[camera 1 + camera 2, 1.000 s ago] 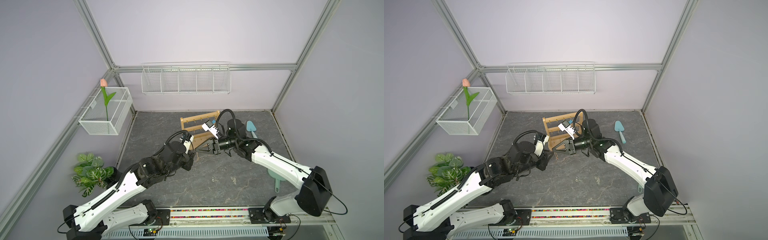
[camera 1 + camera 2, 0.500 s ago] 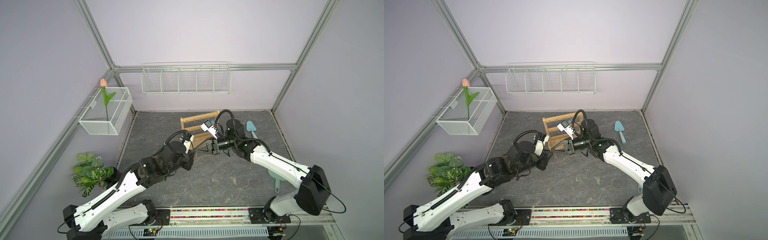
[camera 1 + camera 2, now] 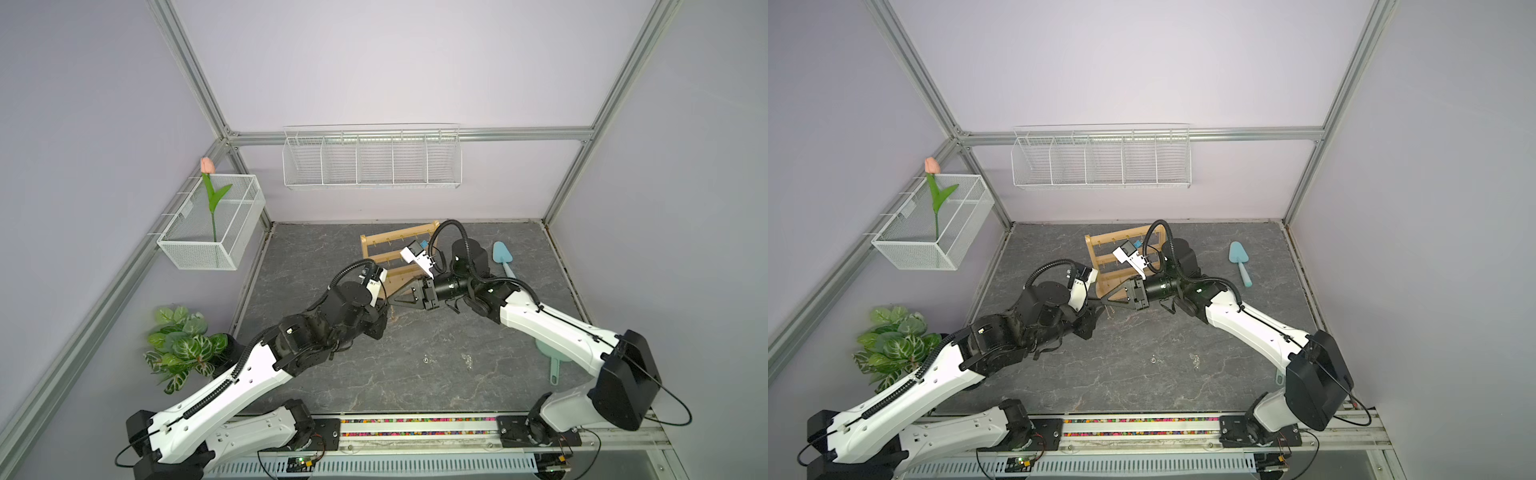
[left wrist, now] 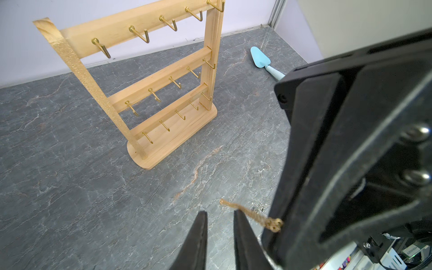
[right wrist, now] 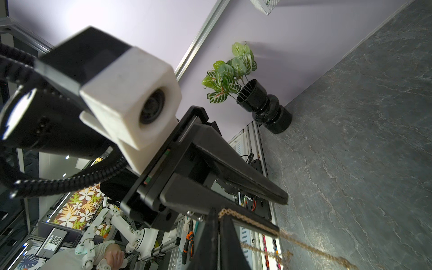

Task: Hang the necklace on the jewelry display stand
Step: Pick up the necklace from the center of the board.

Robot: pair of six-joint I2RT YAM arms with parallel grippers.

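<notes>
Necklace (image 4: 254,215), a fine gold chain, is held in the air high above the surface (image 4: 70,187). It is on the near side of the jewelry display stand (image 4: 163,80) and well apart from its hooks (image 4: 139,35). One part is pinched between the pressed-together fingers of the right hand (image 5: 218,212), so that the rest droops in loose strands, as is seen in the right wrist view. The left hand (image 4: 218,212) is posed tip to tip against it, fingers narrowly spread, with a chain end at their tips. Whether that end is touched cannot be told. A second hold is probably being sought, so that a loop can be stretched open for a hook. The stand is set upright at the far middle, with its hooks turned towards the hands and so within reach. A light-blue trowel (image 3: 500,254) lies at the far right, out of the way.
</notes>
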